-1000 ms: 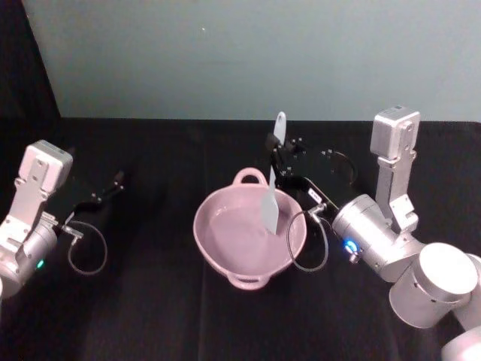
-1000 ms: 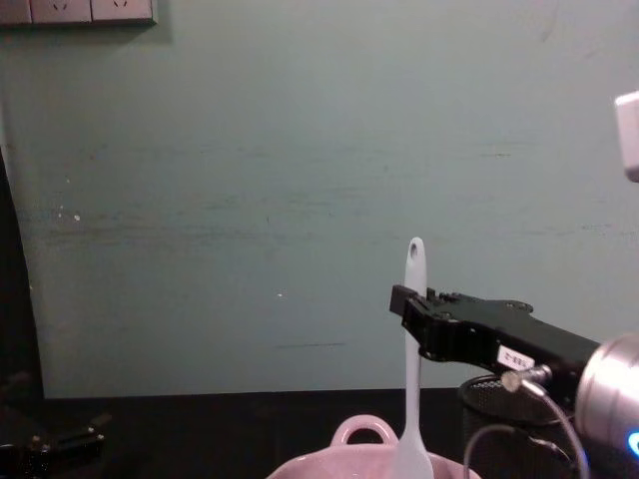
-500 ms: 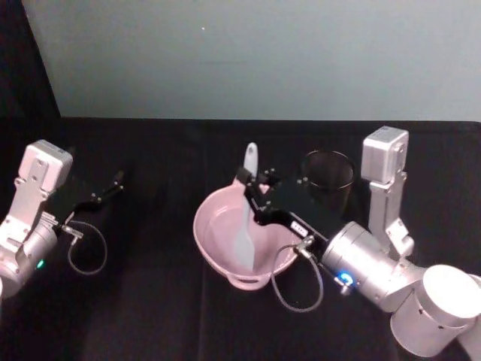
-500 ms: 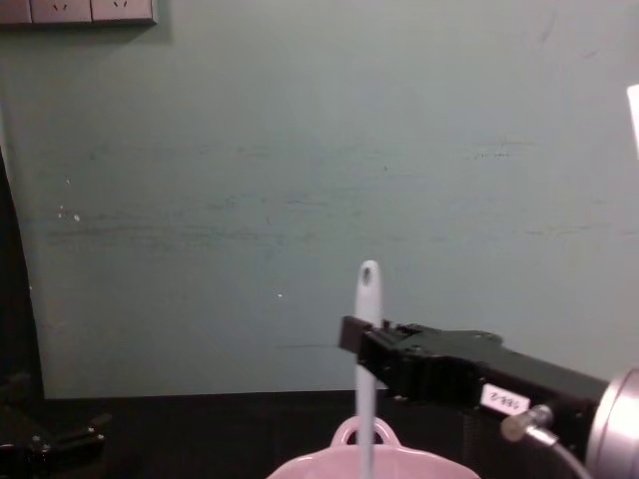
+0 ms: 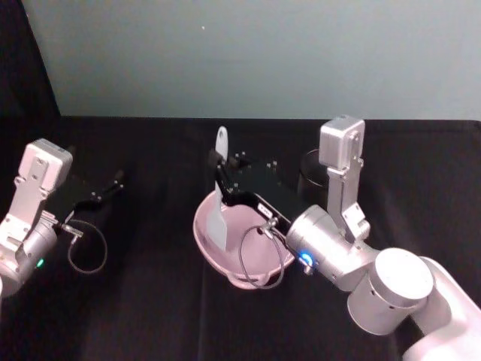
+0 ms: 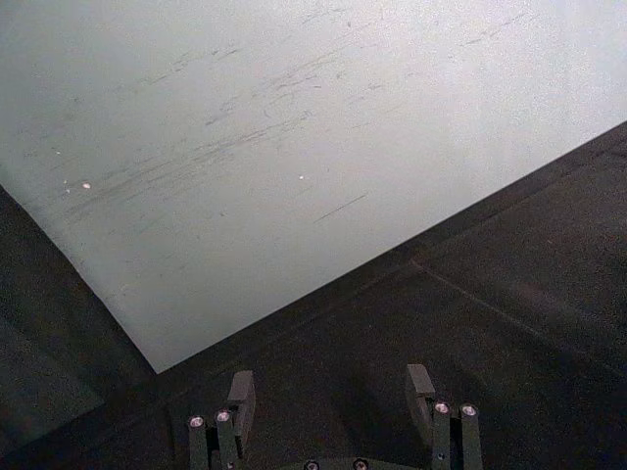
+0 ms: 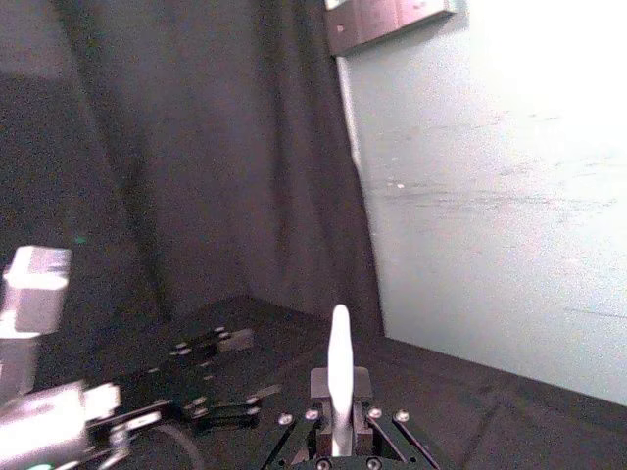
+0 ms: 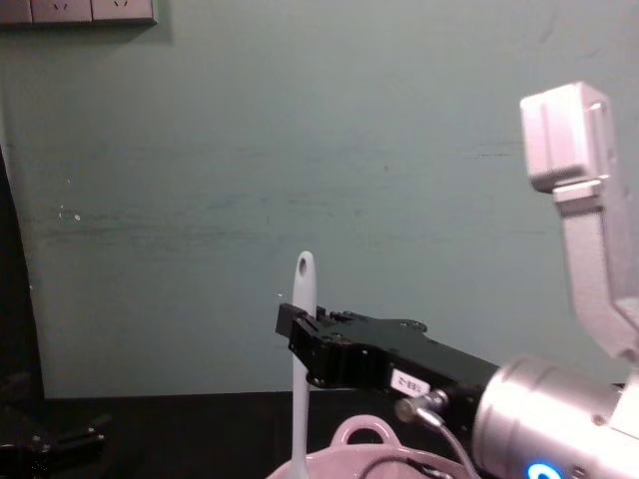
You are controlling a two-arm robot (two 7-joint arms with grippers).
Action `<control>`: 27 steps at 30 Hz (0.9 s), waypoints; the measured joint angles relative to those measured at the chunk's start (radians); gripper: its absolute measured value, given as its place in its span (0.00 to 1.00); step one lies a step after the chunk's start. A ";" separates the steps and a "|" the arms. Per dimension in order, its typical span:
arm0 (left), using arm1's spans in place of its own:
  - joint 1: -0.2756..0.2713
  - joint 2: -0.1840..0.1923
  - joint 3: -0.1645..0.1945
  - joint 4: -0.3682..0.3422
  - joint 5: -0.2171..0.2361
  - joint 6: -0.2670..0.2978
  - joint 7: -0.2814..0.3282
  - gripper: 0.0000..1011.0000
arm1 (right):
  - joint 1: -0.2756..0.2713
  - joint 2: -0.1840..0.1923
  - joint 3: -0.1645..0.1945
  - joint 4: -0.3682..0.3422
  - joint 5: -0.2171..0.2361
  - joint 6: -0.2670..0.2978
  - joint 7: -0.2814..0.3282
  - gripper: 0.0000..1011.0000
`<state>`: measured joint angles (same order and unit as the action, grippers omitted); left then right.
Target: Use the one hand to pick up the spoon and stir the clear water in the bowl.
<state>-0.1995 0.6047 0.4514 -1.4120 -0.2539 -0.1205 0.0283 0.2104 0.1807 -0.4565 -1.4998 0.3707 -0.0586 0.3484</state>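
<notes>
1 right gripper (image 5: 222, 170) clamps the spoon (image 5: 218, 222) in the bowl (image 5: 207, 244).

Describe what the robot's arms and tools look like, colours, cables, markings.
Both arms are silver-grey, with rounded cylindrical joints and boxy pale housings. The right arm has a blue light at its wrist, the left arm a small green one. The right tool and left tool are black and boxy, each with a thin grey cable loop; the right tool bears a small white label.
</notes>
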 joint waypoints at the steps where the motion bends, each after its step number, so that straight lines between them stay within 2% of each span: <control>1: 0.000 0.000 0.000 0.000 0.000 0.000 0.000 1.00 | 0.008 -0.006 0.001 0.014 -0.005 -0.005 -0.004 0.11; 6: 0.000 0.000 0.000 0.000 0.000 0.000 0.000 1.00 | 0.057 -0.047 0.016 0.098 -0.033 -0.032 -0.036 0.11; 13: 0.000 0.000 0.000 0.000 0.000 0.000 0.000 1.00 | 0.090 -0.068 0.056 0.149 -0.052 -0.042 -0.064 0.11; 19: 0.000 0.000 0.000 0.000 0.000 0.000 0.000 1.00 | 0.087 -0.056 0.087 0.137 -0.064 -0.034 -0.074 0.11; 27: 0.000 0.000 0.000 0.000 0.000 0.000 0.000 1.00 | 0.049 -0.017 0.129 0.080 -0.077 -0.026 -0.077 0.11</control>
<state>-0.1995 0.6047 0.4513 -1.4120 -0.2539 -0.1205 0.0283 0.2591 0.1633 -0.3279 -1.4196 0.2934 -0.0846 0.2717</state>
